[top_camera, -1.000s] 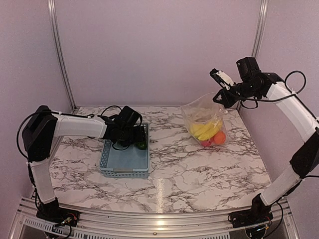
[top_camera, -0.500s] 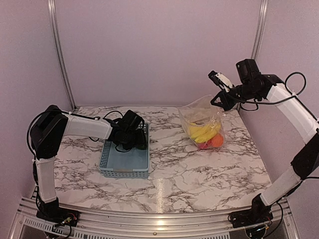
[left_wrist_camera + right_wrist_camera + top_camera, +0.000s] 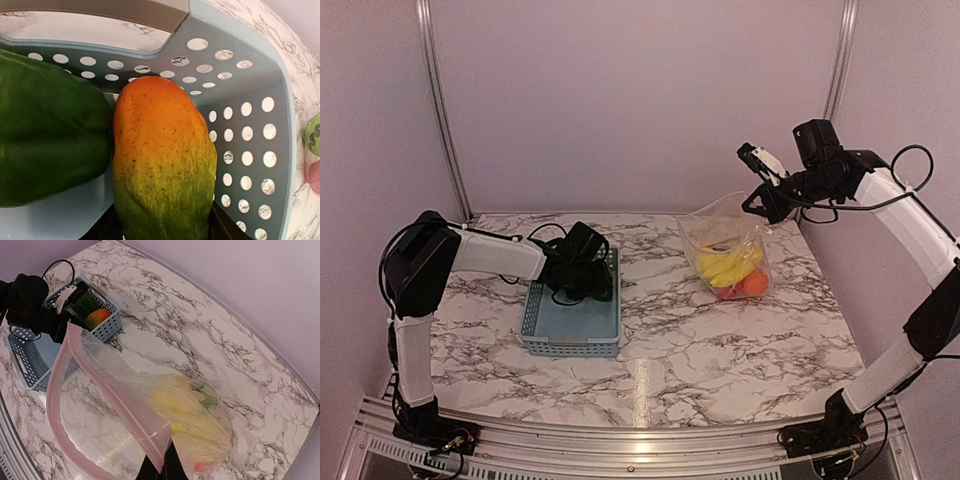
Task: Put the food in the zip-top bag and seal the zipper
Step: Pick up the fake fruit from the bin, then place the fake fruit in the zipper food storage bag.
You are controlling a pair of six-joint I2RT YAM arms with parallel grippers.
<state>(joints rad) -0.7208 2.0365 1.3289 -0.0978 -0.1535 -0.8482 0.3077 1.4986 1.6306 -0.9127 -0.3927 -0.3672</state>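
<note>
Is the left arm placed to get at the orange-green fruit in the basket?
Probably yes: the left gripper straddles the fruit inside the basket; only a green pepper crowds one side.

- The left arm (image 3: 485, 255) reaches forward and inward from its base, its forearm lying low and nearly level.
- The left hand (image 3: 582, 275) points down and away from the base. Its dark fingers (image 3: 111, 229) sit on either side of a mango (image 3: 160, 160), touching both flanks.
- The right arm (image 3: 910, 220) rises steeply from its base, bends at the elbow and stretches inward, with the wrist up high.
- The right hand (image 3: 757, 200) hangs well above the counter (image 3: 700, 340), with its fingers (image 3: 172, 466) pinched together on the rim of the bag (image 3: 100, 390).
</note>
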